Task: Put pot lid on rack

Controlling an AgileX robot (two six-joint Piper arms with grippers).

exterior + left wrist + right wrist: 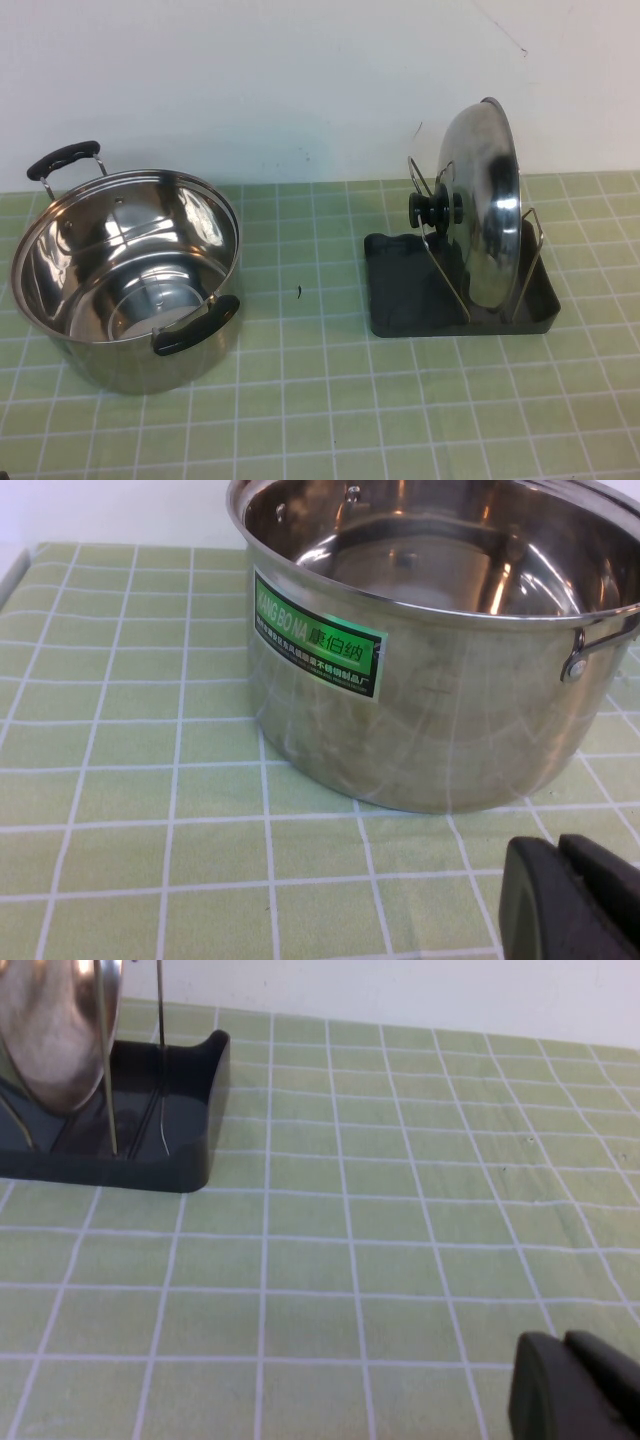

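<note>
The shiny steel pot lid (485, 205) stands on edge in the rack (455, 262), between its silver wire loops, its black knob (433, 209) facing left. The rack's dark grey tray (400, 290) sits at the right of the table. In the right wrist view the lid (55, 1020) and tray (180, 1130) show at the far side. My left gripper (565, 880) is shut and empty, low over the cloth beside the pot (440, 660). My right gripper (570, 1375) is shut and empty, over bare cloth well away from the rack. Neither arm shows in the high view.
A deep steel pot (125, 275) with two black handles (195, 325) stands at the left of the table. A green checked cloth (320, 400) covers the table. A white wall runs along the back. A small dark speck (298, 292) lies between pot and rack.
</note>
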